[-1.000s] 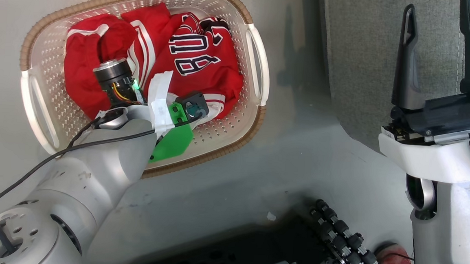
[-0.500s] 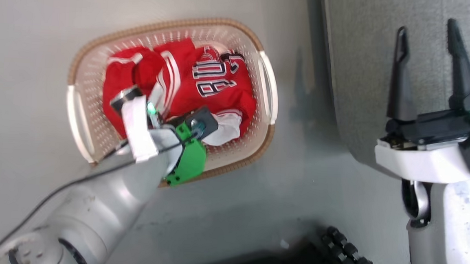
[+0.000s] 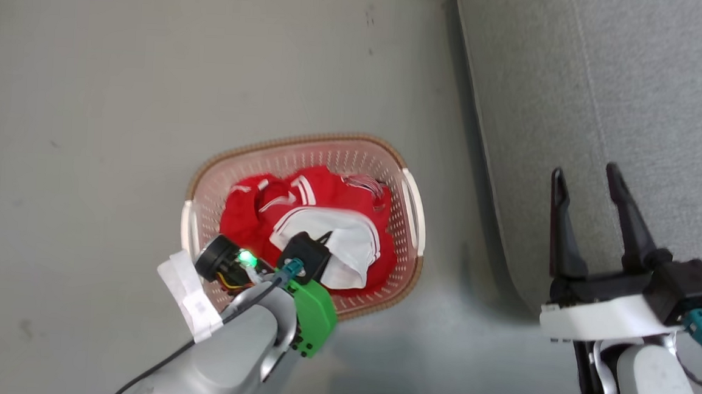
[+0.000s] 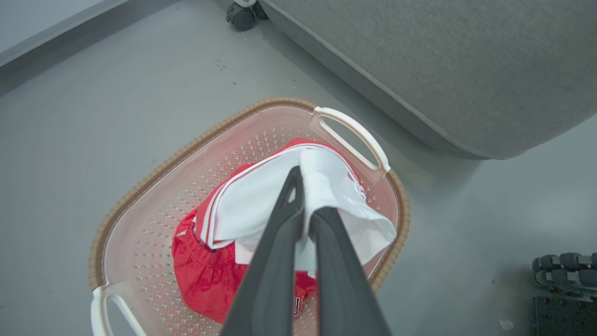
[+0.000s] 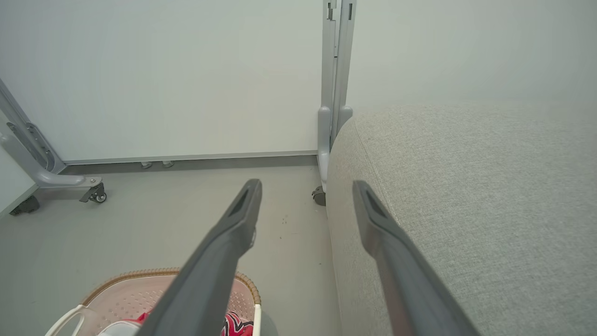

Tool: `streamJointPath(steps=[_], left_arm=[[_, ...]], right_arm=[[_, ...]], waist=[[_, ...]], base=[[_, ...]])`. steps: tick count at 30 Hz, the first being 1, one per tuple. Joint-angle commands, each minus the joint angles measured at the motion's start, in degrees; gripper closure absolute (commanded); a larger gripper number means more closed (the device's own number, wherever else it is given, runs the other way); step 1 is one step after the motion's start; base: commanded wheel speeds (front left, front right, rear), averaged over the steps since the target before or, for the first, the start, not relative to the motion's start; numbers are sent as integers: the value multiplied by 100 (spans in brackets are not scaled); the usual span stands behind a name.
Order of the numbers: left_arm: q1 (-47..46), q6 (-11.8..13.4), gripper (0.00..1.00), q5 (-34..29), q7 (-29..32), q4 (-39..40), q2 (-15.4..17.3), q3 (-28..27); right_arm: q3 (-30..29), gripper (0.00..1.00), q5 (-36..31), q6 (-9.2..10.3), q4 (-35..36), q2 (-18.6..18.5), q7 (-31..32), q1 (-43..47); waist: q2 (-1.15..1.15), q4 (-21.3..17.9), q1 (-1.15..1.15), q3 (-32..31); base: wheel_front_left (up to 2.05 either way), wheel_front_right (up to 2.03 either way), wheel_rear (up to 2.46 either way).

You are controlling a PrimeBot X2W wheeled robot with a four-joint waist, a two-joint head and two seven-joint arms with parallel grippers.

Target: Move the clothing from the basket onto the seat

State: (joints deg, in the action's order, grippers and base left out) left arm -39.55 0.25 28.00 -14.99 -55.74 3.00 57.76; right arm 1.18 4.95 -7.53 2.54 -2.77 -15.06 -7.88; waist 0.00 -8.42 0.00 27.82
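The basket (image 3: pixel 305 140) stands on the floor beside the seat (image 3: pixel 638 86). The red clothing (image 3: pixel 246 218) lies bunched inside it. My left gripper (image 4: pixel 299 173) is shut on the jersey's white lining (image 4: pixel 254 210), pulled up into a peak above the red piece (image 4: pixel 205 275). In the head view the left gripper (image 3: pixel 324 239) is mostly hidden behind its wrist, over the basket's near side. My right gripper (image 3: pixel 584 170) hangs open and empty over the seat's front edge. In the right wrist view, the right gripper (image 5: pixel 306 185) sits between the floor and the seat (image 5: pixel 466 210).
A caster (image 4: pixel 240 14) sits at the seat's far corner. A grey wheeled post (image 5: pixel 336 70) and a stand leg (image 5: pixel 46 172) stand by the wall. A black ribbed part of my base (image 4: pixel 564 266) lies near the basket (image 4: pixel 186 149). Bare floor surrounds the basket.
The head camera has risen, so the basket looks smaller and lower. My left gripper has shut on the jersey and pulled it up, white lining out. The right gripper stays open.
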Motion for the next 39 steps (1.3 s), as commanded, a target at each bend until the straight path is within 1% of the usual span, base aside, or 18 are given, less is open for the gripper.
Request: streamJointPath(steps=[1,3,5,9,13,14,19,22,26,32,36,39], left_arm=[[203,126,100,-86,-19,258,69,-72],[466,300,100,-187,-21,749,212,-239],[682,457,100,-275,-15,1214,336,-414],[1155,655,100,-448,-16,2062,539,-787],[1513,791,100,-604,-17,2763,683,-1160],[1597,774,100,-638,-16,2924,710,-1221],[1733,824,100,-803,-18,3625,752,-1567],[1744,777,100,-860,-17,3948,750,-1713],[1769,666,100,-896,-17,4309,704,-1841],[1658,474,100,-934,-17,4730,598,-1945],[1564,372,100,-915,-18,4925,531,-1942],[1576,300,100,-785,-18,5071,429,-1931]], right_arm=[[25,0,64,7,-62,-21,-19,204],[141,0,280,8,-183,-19,-19,445],[279,0,334,8,-257,-20,-19,618],[514,0,378,8,-405,-21,-19,995],[740,0,321,8,-494,-23,-19,1278],[793,0,378,8,-503,-21,-19,1338],[997,0,521,8,-525,-22,-19,1404],[1047,0,578,8,-524,-19,-19,1395],[1333,0,701,6,-432,-18,-19,1397],[1719,0,468,6,-453,-18,-18,1325],[1855,0,278,6,-449,-70,-19,1190],[1905,0,153,6,-557,-121,-19,1125]], waist=[[0,399,0,-1175],[0,424,0,-1460],[0,431,0,-1714],[0,434,0,-2182],[0,404,0,-2559],[0,398,0,-2620],[0,409,0,-2715],[0,424,0,-2745],[0,472,0,-2822],[0,600,0,-2890],[0,689,0,-2910],[0,747,0,-2939]], base=[[0,0,0],[0,0,0],[0,0,0],[0,0,0],[0,0,0],[0,0,0],[0,0,0],[0,0,0],[0,0,0],[0,0,0],[0,0,0],[0,0,0]])
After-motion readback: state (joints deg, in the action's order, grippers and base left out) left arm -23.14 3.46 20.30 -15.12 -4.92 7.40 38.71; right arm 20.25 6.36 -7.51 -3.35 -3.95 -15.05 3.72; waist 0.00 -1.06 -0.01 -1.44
